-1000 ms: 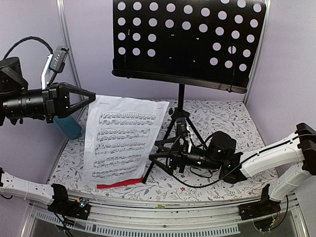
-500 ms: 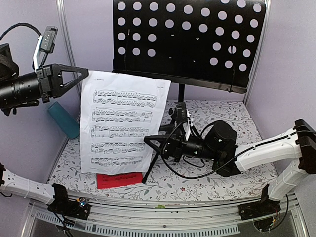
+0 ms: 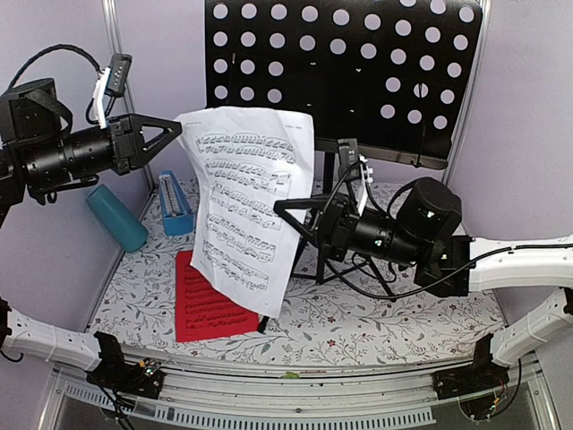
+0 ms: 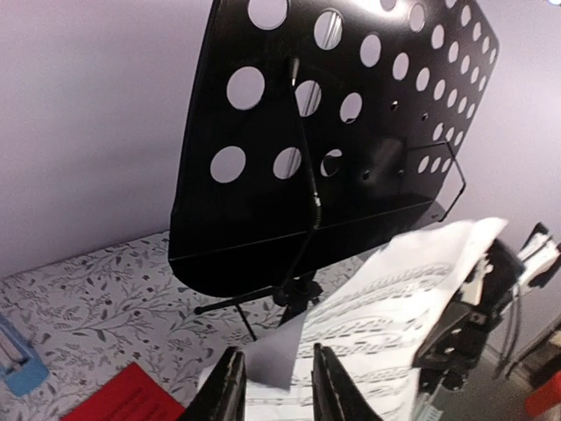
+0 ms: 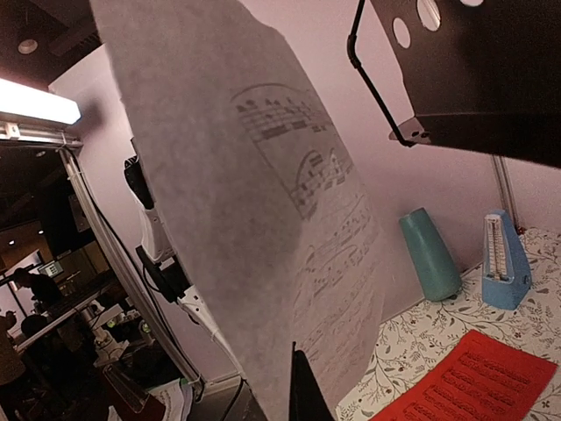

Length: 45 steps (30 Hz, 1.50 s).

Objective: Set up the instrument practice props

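The white sheet of music [image 3: 246, 206] hangs upright in the air in front of the black music stand [image 3: 340, 81]. My right gripper [image 3: 279, 206] is shut on the sheet's right edge. In the right wrist view the sheet [image 5: 263, 219] fills the frame above my right gripper [image 5: 294, 368]. My left gripper [image 3: 176, 133] is at the sheet's top left corner. In the left wrist view the jaws of my left gripper [image 4: 276, 364] stand apart, with the paper corner [image 4: 280, 351] loose between them. The red sheet of music [image 3: 210, 309] lies flat on the table. The blue metronome [image 3: 173, 204] stands behind it.
A teal cup [image 3: 116, 218] leans at the left wall beside the metronome. The stand's tripod legs [image 3: 380, 278] spread under my right arm. Purple walls close in the left, back and right sides. The floral table cover [image 3: 376, 322] shows in front of the right arm.
The white sheet has moved up and to the right, which uncovers the red sheet and the metronome. My right gripper rose and shut on its edge. My left gripper opened.
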Available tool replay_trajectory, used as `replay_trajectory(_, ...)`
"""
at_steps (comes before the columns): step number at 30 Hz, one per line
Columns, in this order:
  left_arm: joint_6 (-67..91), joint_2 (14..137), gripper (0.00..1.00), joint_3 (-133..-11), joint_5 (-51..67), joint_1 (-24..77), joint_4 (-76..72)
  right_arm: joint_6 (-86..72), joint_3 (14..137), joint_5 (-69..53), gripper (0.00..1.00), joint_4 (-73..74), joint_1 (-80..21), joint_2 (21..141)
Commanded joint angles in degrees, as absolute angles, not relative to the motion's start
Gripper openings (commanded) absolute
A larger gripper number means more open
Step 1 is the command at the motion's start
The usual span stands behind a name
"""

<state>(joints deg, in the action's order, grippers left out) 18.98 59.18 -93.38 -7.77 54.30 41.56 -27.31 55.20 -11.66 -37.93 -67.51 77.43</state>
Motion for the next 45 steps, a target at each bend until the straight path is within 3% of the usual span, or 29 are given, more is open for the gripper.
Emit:
replay_trajectory(1,17.18,60.12,0.35,-91.04,-5.65,51.32,34.91,-24.16,61.05,-4.26,0.0,-18.73,-68.14,71.2)
replay_trajectory(6,15.94,61.81,0.43,-89.99,-1.0,49.75,29.12,-20.21,71.99,-2.77,0.0,1.38,-68.13,68.31)
replay_trajectory(17,17.36,66.51,0.41,-90.64,0.77,49.41,21.13,-10.38,101.06,9.75,0.0,29.17,-68.01,70.91)
replay_trajectory(30,17.99,70.89,0.3,-95.8,-1.4,49.47,20.13,4.48,116.13,21.28,0.0,29.79,-67.95,78.33)
replay_trajectory(45,17.96,74.3,0.18,-99.63,-4.21,49.83,22.76,15.03,120.5,28.25,0.0,22.95,-67.96,82.14)
